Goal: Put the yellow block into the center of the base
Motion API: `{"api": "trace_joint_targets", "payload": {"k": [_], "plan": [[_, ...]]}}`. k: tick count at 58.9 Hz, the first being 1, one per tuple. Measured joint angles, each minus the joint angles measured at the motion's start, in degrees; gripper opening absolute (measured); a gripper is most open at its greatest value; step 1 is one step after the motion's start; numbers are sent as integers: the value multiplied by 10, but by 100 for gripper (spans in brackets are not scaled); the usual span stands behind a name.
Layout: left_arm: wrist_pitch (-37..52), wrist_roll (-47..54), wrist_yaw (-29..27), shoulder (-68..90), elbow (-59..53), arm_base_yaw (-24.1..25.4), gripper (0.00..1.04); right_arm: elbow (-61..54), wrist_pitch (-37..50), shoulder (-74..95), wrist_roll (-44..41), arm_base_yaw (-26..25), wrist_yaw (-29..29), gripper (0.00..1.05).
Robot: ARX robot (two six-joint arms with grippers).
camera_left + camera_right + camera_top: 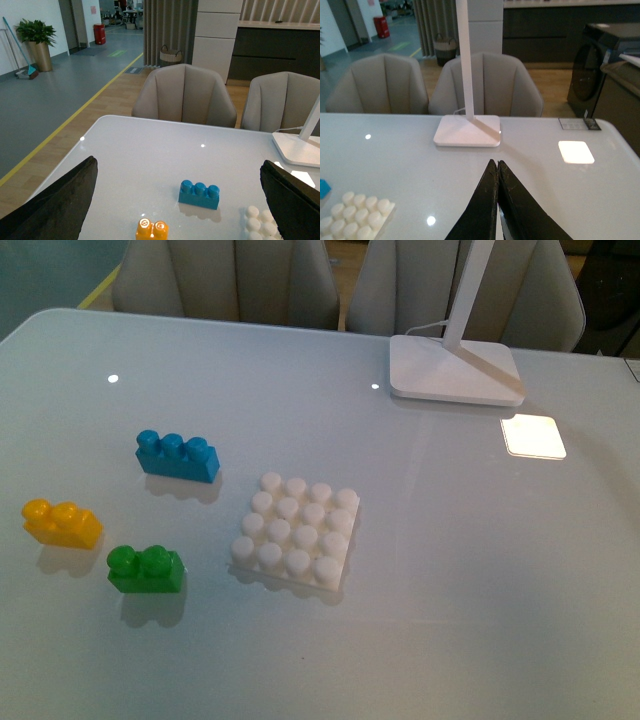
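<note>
And there was the small yellow-orange plastic block (62, 522), sitting out on the left side of the glossy pale-grey worktop (450, 570), upright with both round studs facing up. Its long axis ran roughly left to right in the front view, slanting a touch so its right end lay nearer the robot. The white square plastic base (297, 530), with its four-by-four grid of round studs, lay flat near the middle, turned slightly off square. All sixteen studs showed and nothing sat on them. Block and base were well apart. A small green two-stud plastic brick (147, 568) stood just beside the yellow one, on its near-right, roughly between it and the base. A longer blue three-stud plastic brick (178, 455) lay further back, left of the base's far corner. None of the bricks touched each other or the base. At the far right rested the smooth white flat lamp foot (455, 370), its stem rising out of view. Neither arm appeared in the front view. In the left wrist view, the left claw (177, 165) was spread wide, its dark fingers (60, 200) at either edge and nothing between them. It hung above the worktop with the yellow block low ahead. The right claw (495, 167) had its two black fingers pressed together and empty, raised over the right side and facing the lamp foot.
</note>
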Motion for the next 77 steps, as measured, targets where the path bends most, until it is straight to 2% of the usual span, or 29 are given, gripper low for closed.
{"api": "trace_joint_targets", "payload": {"k": [11,13,19,31,37,40,53,57,61,67,77], "plan": [[0,0,0,0,0,0,97,0,-11,-26,0,0,0,2],[0,0,0,0,0,0,97,0,-11,-26,-1,0,-1,5],[0,0,0,0,0,0,97,0,-11,-27,-1,0,0,26],[0,0,0,0,0,0,97,0,-11,-27,-1,0,0,61],[0,0,0,0,0,0,97,0,-11,-27,-1,0,0,89],[0,0,0,0,0,0,97,0,-11,-27,-1,0,0,97],[0,0,0,0,0,0,97,0,-11,-27,-1,0,0,96],[-133,-106,-113,82,56,-30,97,0,-12,-27,-1,0,0,96],[-183,-207,-136,177,89,-19,97,0,-12,-27,-1,0,-1,96],[-123,-272,-101,287,101,14,97,0,-12,-27,-1,0,-1,96],[20,-268,-66,471,137,41,97,0,-12,-27,-1,0,0,96]]}}
